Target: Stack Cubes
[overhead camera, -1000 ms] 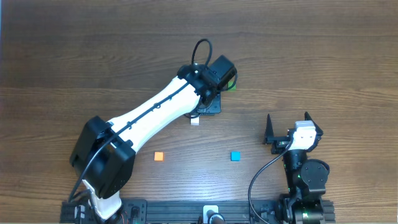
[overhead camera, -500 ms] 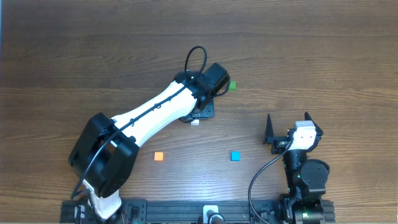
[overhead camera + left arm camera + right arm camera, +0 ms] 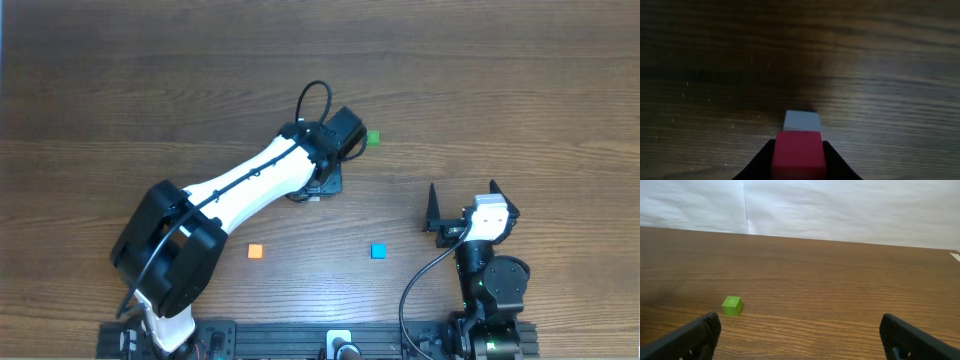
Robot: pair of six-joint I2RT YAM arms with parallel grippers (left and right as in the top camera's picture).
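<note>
left claw [image 3: 798, 159] clamped on red cube [image 3: 798, 150], right by white cube [image 3: 802, 121]. nothing stacked yet; green [image 3: 373, 138], orange [image 3: 256, 251], blue [image 3: 378, 251] loose. right claw [image 3: 462, 192] wide, parked.

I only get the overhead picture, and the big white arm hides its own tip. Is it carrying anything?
Observer: Yes. Its wrist camera shows the left tool shut on a red cube.
Operator: What is near that cube?
Observer: A white cube rests on the table just past it; I cannot tell whether they touch.
Operator: What does the other arm's camera add?
Observer: A white wall rises beyond the table's far edge, past the green cube.
</note>
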